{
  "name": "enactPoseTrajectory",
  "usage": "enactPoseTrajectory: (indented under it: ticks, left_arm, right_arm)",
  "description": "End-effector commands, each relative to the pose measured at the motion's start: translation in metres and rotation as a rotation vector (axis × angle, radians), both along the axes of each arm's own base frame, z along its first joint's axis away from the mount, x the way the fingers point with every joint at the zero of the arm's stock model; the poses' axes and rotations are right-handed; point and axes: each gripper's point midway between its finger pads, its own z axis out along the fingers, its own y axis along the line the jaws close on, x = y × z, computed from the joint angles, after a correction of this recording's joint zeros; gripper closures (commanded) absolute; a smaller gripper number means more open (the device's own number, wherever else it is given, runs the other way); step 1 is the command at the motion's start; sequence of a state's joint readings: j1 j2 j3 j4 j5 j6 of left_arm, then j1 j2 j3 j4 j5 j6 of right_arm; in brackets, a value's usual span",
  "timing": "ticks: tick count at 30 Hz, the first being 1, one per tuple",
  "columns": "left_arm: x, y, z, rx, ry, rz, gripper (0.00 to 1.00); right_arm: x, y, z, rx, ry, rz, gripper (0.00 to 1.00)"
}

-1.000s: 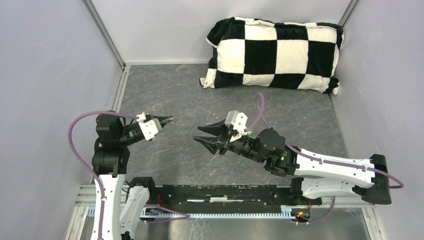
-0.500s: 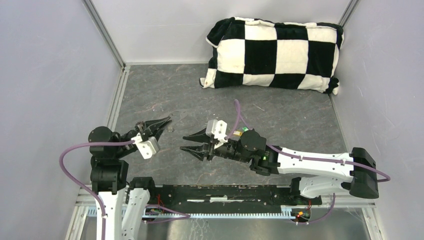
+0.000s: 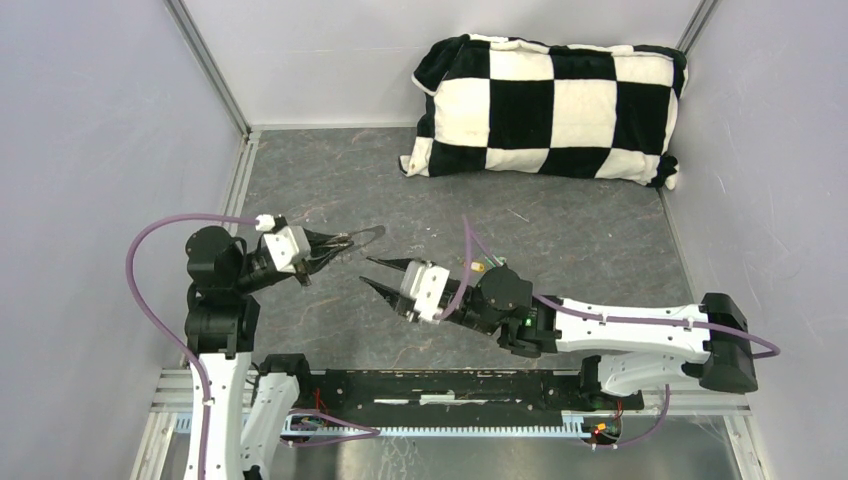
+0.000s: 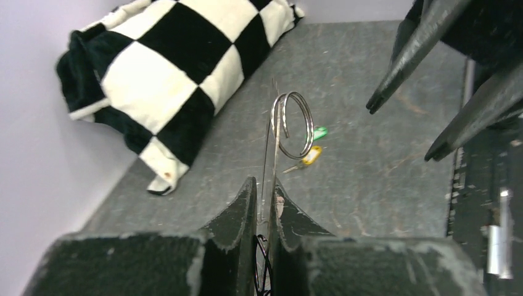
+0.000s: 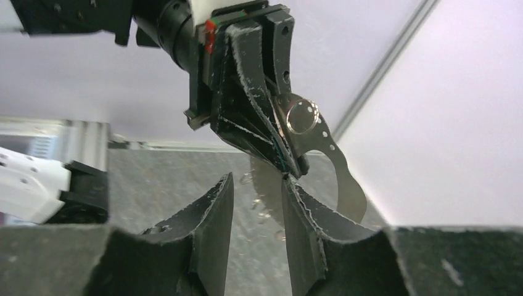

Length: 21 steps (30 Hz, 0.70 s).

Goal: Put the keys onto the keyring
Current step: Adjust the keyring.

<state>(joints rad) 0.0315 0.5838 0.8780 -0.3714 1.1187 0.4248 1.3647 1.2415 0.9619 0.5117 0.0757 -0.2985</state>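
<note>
Both grippers had drawn together: the left gripper (image 3: 343, 241), clamped on the keyring (image 4: 292, 126), rose toward the right gripper (image 3: 366, 272), whose jaws stood apart and empty. The keys (image 4: 310, 155) lay beyond the left fingertips, so threading hadn't begun.

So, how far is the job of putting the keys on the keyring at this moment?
Done: the left gripper is shut on the keyring and holds it above the table. In hand: the open, empty right gripper sits close to the ring. Left: both keys, green head and yellow head, lie loose on the table, neither threaded yet.
</note>
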Motion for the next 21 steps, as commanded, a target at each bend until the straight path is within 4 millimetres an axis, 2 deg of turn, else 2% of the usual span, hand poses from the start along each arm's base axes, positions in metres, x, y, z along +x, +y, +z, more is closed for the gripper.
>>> enactPoseTrajectory:
  ticks: [1,5,8,14,21]
  left_arm:
    - [-0.01,-0.009,0.019,-0.105,0.162,-0.058,0.98]
    - [-0.008,-0.012,0.008,-0.131,0.311,-0.079,0.98]
    - [-0.007,-0.012,0.001,-0.137,0.368,-0.079,0.98]
    - [-0.009,-0.013,-0.004,-0.157,0.425,-0.08,0.98]
    - [-0.013,-0.013,-0.008,-0.152,0.426,-0.08,0.98]
  right_arm:
    - [0.016,-0.009,0.009,-0.132,-0.357,-0.219,0.61]
    - [0.021,-0.017,-0.002,-0.257,-0.586,-0.35,0.62]
    - [0.019,-0.019,0.004,-0.286,-0.705,-0.406,0.62]
    - [0.023,-0.019,0.015,-0.268,-0.824,-0.5,0.61]
    - [0.021,-0.002,0.023,-0.24,-0.902,-0.527,0.58]
